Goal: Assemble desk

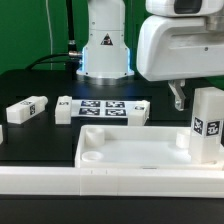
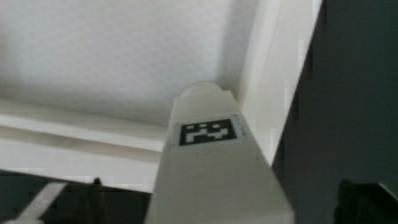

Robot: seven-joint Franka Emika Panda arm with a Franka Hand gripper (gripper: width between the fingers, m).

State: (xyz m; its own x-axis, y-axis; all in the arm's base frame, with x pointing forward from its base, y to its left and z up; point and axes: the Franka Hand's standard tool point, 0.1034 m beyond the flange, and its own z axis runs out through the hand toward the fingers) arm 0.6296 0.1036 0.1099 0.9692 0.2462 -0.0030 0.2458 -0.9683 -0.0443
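The white tabletop (image 1: 130, 150) lies rim up near the front, and part of it fills the wrist view (image 2: 107, 60). One white leg (image 1: 207, 125) with a tag stands upright at its end on the exterior view's right. In the wrist view this leg (image 2: 210, 140) runs down between my fingers (image 2: 71, 203), with a gap on each side. My gripper (image 1: 186, 100) is open around the leg's top, not touching it (image 2: 217, 208). Only one finger (image 1: 178, 97) shows in the exterior view. Two more legs (image 1: 25, 108) (image 1: 65, 108) lie loose on the exterior view's left.
The marker board (image 1: 112, 107) lies flat behind the tabletop. A long white rail (image 1: 90, 182) runs along the front edge. The robot base (image 1: 105, 50) stands at the back on the black table.
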